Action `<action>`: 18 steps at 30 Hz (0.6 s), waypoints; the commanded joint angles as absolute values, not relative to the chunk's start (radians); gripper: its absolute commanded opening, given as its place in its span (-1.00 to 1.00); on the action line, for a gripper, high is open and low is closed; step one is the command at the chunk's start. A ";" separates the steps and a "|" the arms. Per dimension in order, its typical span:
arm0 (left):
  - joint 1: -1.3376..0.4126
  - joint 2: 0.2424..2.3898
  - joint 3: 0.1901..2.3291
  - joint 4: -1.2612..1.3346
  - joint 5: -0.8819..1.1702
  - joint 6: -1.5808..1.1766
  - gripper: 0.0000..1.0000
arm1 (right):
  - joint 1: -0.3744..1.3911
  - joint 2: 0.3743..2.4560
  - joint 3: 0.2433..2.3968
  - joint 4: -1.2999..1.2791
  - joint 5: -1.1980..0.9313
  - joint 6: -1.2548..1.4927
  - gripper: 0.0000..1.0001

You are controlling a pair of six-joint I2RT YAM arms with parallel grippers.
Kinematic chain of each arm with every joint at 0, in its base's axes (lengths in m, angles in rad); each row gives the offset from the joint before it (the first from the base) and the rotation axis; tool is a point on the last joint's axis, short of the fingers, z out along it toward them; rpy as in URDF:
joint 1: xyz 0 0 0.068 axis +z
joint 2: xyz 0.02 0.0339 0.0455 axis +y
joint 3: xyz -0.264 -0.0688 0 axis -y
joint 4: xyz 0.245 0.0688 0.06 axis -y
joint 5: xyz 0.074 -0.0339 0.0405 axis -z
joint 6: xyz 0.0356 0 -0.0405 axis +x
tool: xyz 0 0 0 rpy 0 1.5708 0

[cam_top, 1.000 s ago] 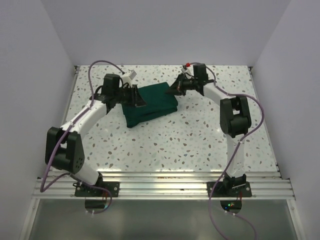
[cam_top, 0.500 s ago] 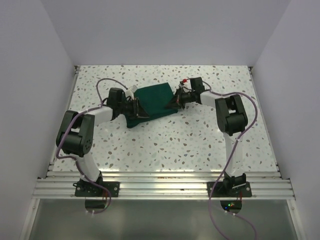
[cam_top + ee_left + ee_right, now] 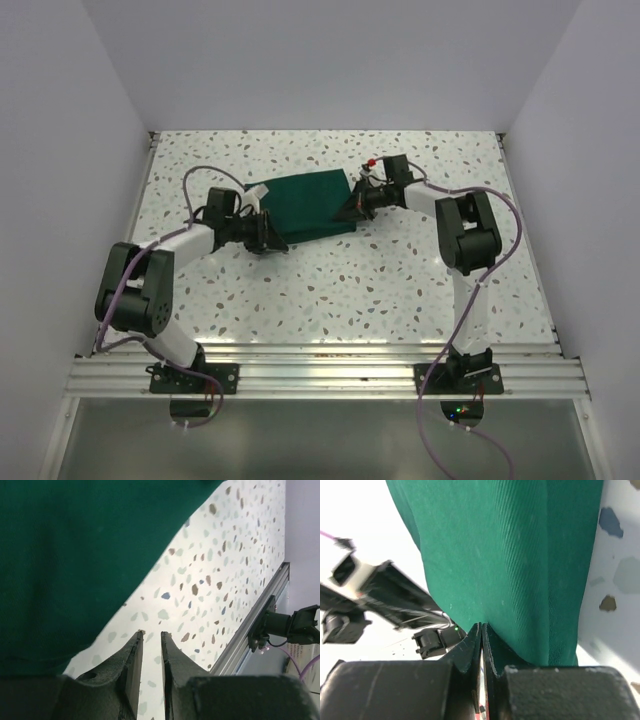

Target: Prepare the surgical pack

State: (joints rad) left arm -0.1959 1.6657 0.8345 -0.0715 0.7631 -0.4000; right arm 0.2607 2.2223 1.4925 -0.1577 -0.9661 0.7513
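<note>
On the speckled table [image 3: 400,280], the drape [image 3: 305,203] lies lengthwise left-right, right hand [image 3: 481,627] pinching its corner, left hand [image 3: 150,636] slightly spread.

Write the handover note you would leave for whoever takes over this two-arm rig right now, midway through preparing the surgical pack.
Left tool: jaws a narrow gap apart with nothing between them, over the white speckled table, just off the near-left corner of the dark green folded cloth drape.
Right tool: shut, apparently pinching the drape's right edge.
Things: the drape lies on the far half of the table. No tray, instruments or gauze show in any view.
Done: the drape is folded into a compact bundle.
Left: probably a last tuck or squaring-up, then release. What the bundle holds is hidden.
</note>
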 commanded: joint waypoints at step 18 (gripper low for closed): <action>-0.183 1.792 0.990 0.084 0.818 -0.508 -0.51 | 0.247 2.166 1.407 -0.150 -0.930 0.730 -0.92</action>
State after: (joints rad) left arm -0.1905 1.7897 1.0203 0.0093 0.7898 -0.4976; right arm 0.2596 2.1921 1.4597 -0.1524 -0.9451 0.7639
